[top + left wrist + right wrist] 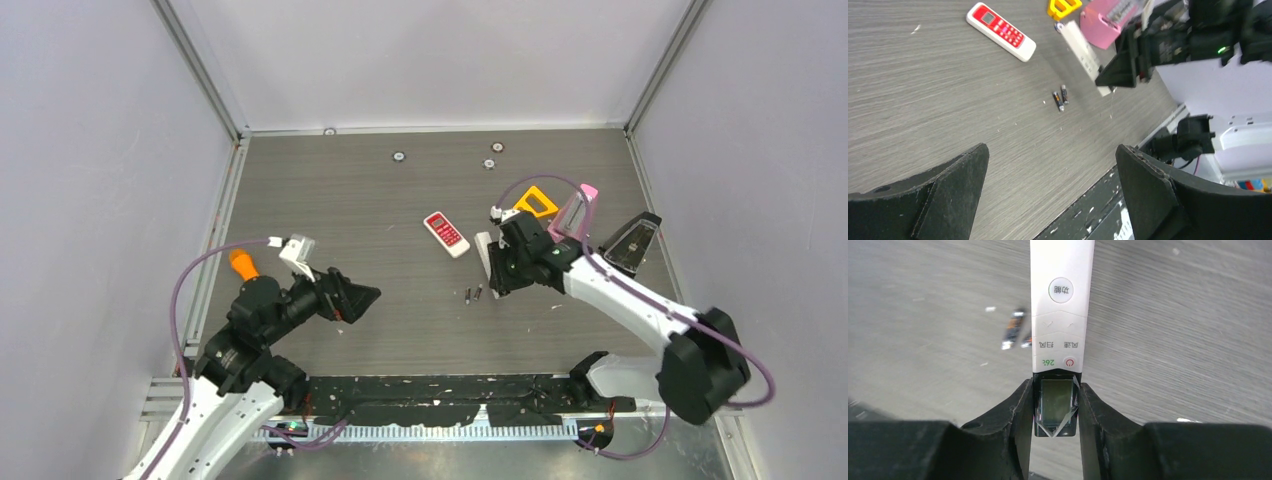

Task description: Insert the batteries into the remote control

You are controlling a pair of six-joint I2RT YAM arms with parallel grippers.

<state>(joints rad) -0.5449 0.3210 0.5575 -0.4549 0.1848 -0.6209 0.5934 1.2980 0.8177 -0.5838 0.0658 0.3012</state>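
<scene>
My right gripper [1055, 400] is shut on the display end of a long white remote control [1062, 305], its button face toward the wrist camera. From above, the same remote [485, 255] sticks out to the left of the right gripper [497, 262]. Two small dark batteries [473, 294] lie side by side on the table just near of it; they also show beside the remote [1015, 330] and from the left wrist [1060, 97]. My left gripper [1053, 170] hangs open and holds nothing over the left part of the table [365, 298].
A red and white remote [446, 233] lies at mid-table. A yellow piece [536, 203], a pink-topped object [578, 212] and a black wedge-shaped object [632, 243] stand behind the right arm. An orange stick [243, 264] lies behind the left arm. Black tape lines the near edge [450, 400].
</scene>
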